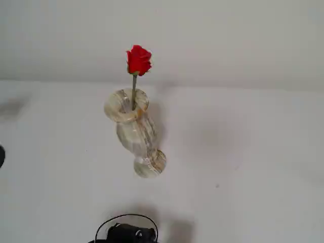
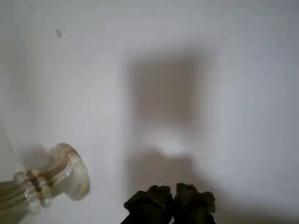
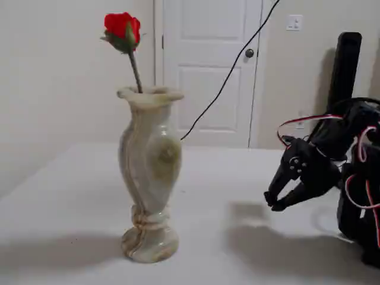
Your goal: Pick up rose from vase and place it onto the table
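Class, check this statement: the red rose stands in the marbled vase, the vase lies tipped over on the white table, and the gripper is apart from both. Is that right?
Not quite. The vase is not tipped over: a fixed view shows it standing upright on its round foot on the table. The rest holds: the rose stands in it, and the gripper is apart from both.

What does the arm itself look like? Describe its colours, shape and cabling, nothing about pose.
The arm is matte black plastic, built of chunky blocky segments. Its gripper has two short tapering black fingers; in the wrist view the fingertips look lumpy and dark. Loose red and white wires loop along the segments, and a thin black cable runs up and away behind it. No markings are visible.
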Available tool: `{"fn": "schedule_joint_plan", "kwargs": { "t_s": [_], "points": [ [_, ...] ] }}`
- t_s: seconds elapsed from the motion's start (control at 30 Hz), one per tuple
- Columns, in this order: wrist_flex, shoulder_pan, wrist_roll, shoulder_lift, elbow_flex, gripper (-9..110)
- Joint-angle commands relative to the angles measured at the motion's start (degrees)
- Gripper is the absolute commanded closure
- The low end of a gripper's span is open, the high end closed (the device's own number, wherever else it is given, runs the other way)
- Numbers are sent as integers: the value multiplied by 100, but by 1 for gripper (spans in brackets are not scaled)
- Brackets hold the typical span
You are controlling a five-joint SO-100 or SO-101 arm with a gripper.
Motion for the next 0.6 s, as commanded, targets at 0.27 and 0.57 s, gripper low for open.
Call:
{"fn": "schedule_joint_plan", "kwargs": {
  "t_s": [0.27,0.57],
  "points": [
    [-114,44,35,26,-18,101],
    [-114,-26,-35,26,-18,101]
  ]
}}
